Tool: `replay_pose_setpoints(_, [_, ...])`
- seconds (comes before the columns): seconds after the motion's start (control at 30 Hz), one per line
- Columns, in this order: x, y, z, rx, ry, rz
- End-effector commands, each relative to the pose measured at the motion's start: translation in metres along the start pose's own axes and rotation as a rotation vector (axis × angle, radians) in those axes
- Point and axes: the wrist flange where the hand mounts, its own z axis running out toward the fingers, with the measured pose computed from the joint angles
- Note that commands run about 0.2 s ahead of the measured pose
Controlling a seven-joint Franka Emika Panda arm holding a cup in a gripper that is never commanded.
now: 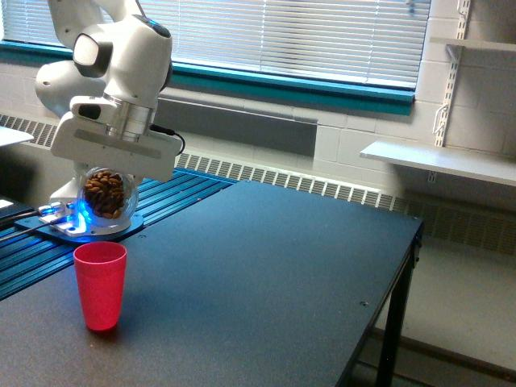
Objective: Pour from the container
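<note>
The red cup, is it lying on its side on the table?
No, the red cup stands upright on the dark table, its open rim facing up.

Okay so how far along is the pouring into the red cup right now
Done: the gripper holds the clear rounded plastic container of brown pieces behind the opaque red plastic cup. In hand: lining it up over the cup. Left: the pour itself; the pieces all appear to be inside the container, and none are seen falling.
</note>
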Motion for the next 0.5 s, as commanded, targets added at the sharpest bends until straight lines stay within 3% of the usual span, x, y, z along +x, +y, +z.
replay_pose_setpoints(0.03, [0.0137,0.0018,-0.0009,0.003,0.0,-0.006])
replay_pose_setpoints(0.5, [0.02,0.0029,0.0074,-0.019,-0.024,-0.003])
